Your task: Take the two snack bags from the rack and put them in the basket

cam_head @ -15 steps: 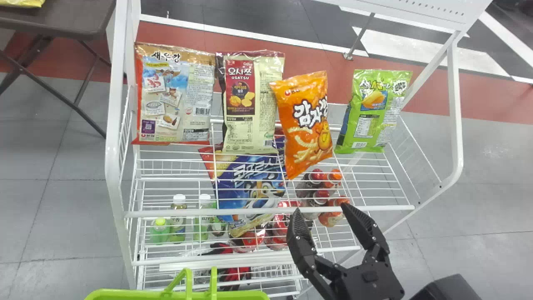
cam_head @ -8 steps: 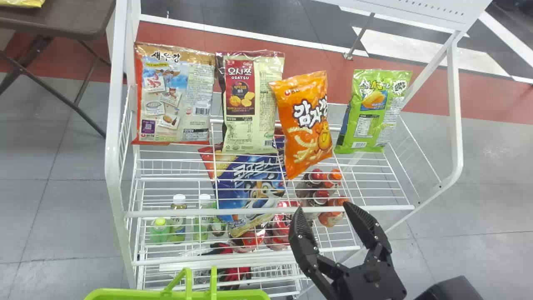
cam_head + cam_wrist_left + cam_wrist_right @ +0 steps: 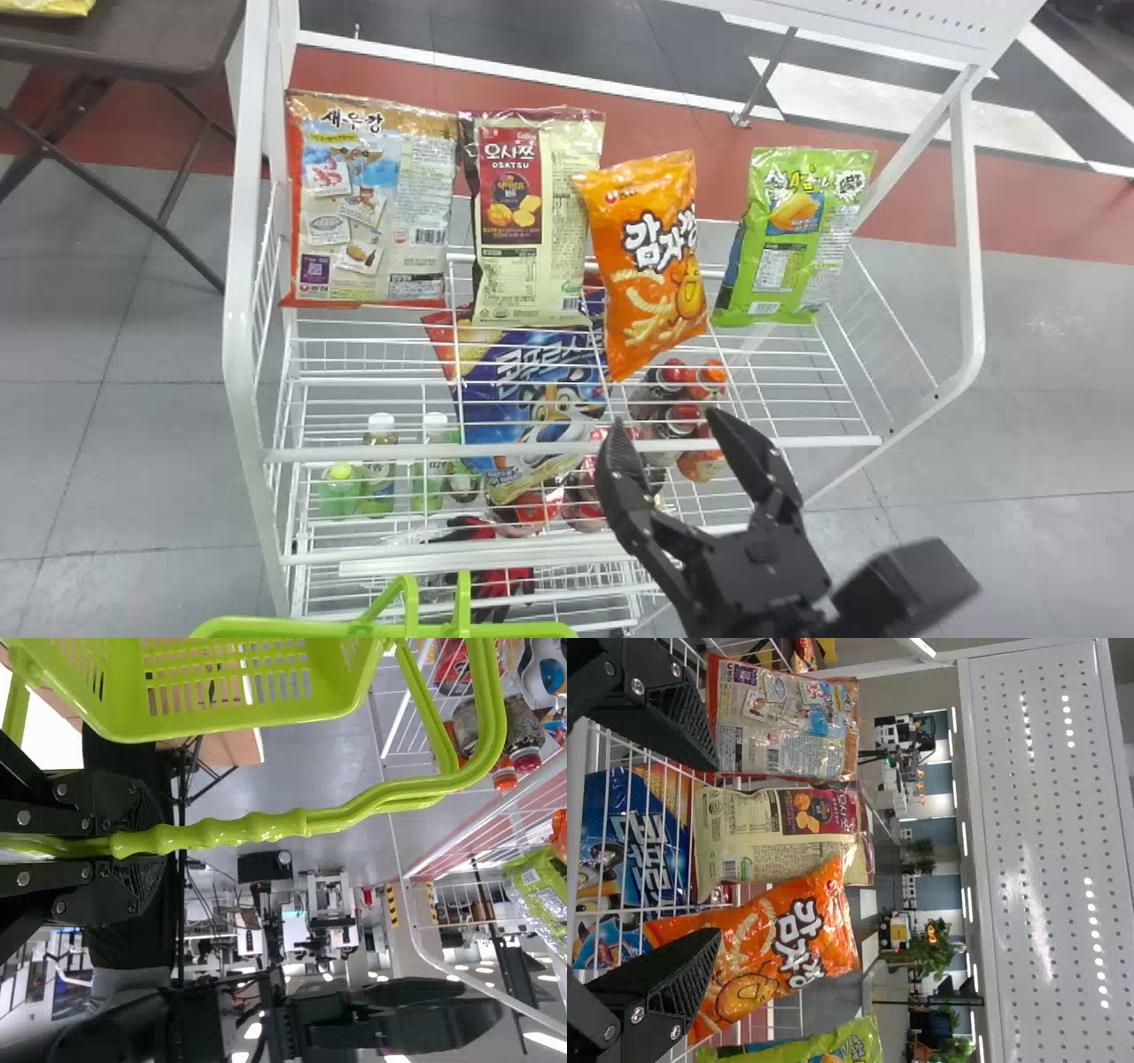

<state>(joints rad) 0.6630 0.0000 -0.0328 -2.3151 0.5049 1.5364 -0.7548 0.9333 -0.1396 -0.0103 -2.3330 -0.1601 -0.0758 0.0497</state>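
The right gripper (image 3: pixel 666 421) has been shifted slightly forward and to the robot's left compared with the earlier frame, and is now seen over the front rail of the white wire rack (image 3: pixel 239 310). Its jaws are spread wide apart, with nothing gripped between them. On the upper shelf, the glossy orange snack bag (image 3: pixel 651 266) is left tilted, between the cream-and-maroon bag (image 3: pixel 540 221) and the bright green bag (image 3: pixel 788 239); the red-edged, tan-topped bag (image 3: pixel 372 213) is found farthest left. None of these four has been visibly moved. A blue bag (image 3: pixel 532 408) is seen through the shelf wires. The lime-green plastic basket (image 3: pixel 266 627) has been shifted slightly right at the bottom edge of the head view. Its ridged handle (image 3: pixel 257 828) is clamped between the left gripper's (image 3: pixel 146 846) closed jaws.
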